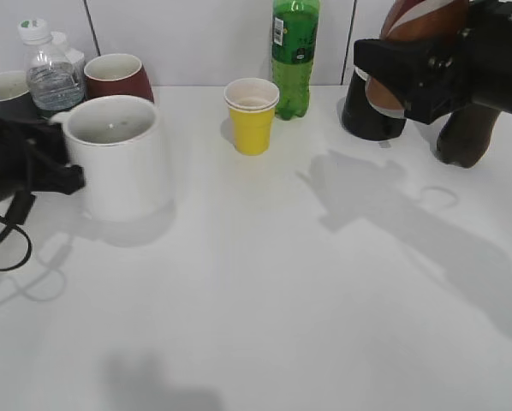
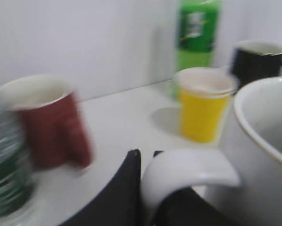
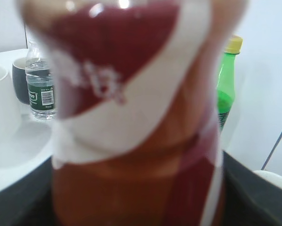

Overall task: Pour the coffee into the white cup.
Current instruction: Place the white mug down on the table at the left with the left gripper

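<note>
- Step in hand, as I judge it: transport. The coffee (image 1: 419, 26) is lifted clear of the desk (image 1: 307, 291) near the far right corner, held by the right gripper (image 1: 410, 73). The pouring is over.
- Right fingers are clamped on the coffee bottle's body; in the right wrist view the bottle (image 3: 136, 117) fills the frame, blurred, label swirl and brown liquid visible. Cap or neck is out of frame, so open or closed cannot be told.
- The white cup (image 1: 117, 156) is held upright in the air near the left edge of the desk, mouth open, inside white where seen.
- Left gripper (image 1: 55, 163) sits at the cup's handle side. The left wrist view shows the handle (image 2: 188, 172) between the dark fingers (image 2: 124, 188), closed about it, touching on at least one side; I read this as a carrying grip.
- Next move, my judgement: set the cup down near the left edge and release it, then set the bottle down at the right and release it. The yellow paper cup (image 1: 252, 116) and green soda bottle (image 1: 294, 56) stand along the far edge.
- Other items: black mug (image 1: 372, 116) behind the right gripper; water bottle (image 1: 50, 73) and red cup (image 1: 117, 77) at the far left corner.
- Surface: plain white desk, matte, soft shadows, dry where seen. Room: white panelled wall directly behind the far edge.
</note>
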